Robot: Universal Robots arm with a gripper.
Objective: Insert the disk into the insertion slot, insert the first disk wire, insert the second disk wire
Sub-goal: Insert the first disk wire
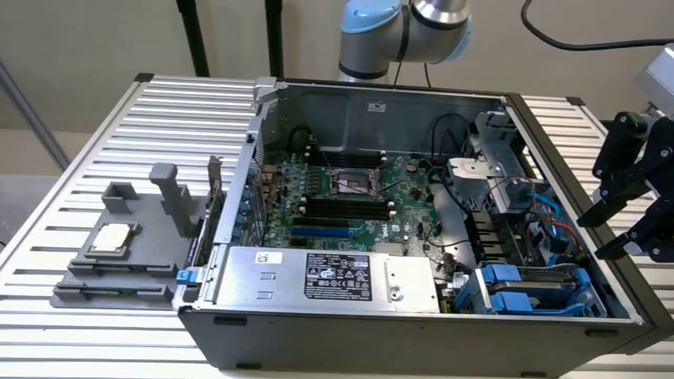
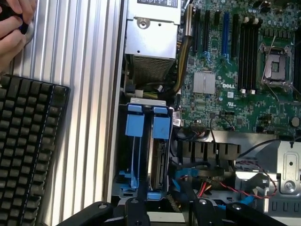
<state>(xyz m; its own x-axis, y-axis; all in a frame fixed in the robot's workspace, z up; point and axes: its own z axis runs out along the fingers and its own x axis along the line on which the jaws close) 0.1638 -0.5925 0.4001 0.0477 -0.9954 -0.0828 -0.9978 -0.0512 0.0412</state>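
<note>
The pincer [image 1: 608, 230] stands part open, with nothing between its black fingers [image 1: 589, 213]. In the exterior view it hangs above the case's [image 1: 421, 332] side wall, at the exterior view's right.

The slot [image 1: 506, 278] sits in the case's near corner on that same side, lower than the pincer and apart from it. The wrist view looks straight down into it. One bay holds the disk [image 2: 157, 160], standing on edge under a blue clip with its connector edge showing. The bay beside it has a second blue clip. A blue cable [image 2: 186, 172] and thin red wires lie just beside the slot. Whether any of them reaches the disk cannot be told.

The board [image 2: 221, 80] fills the case floor, with "DELL" printed in white near its silver heat sink. A silver power box [image 1: 316, 276] along the case's front carries a black label and a small white one, both too fine to read.

The case rests on a ribbed metal table [image 1: 106, 339]. In the wrist view a black keyboard [image 2: 28, 155] lies on the table, with a hand [image 2: 11, 28] at its far end.
</note>
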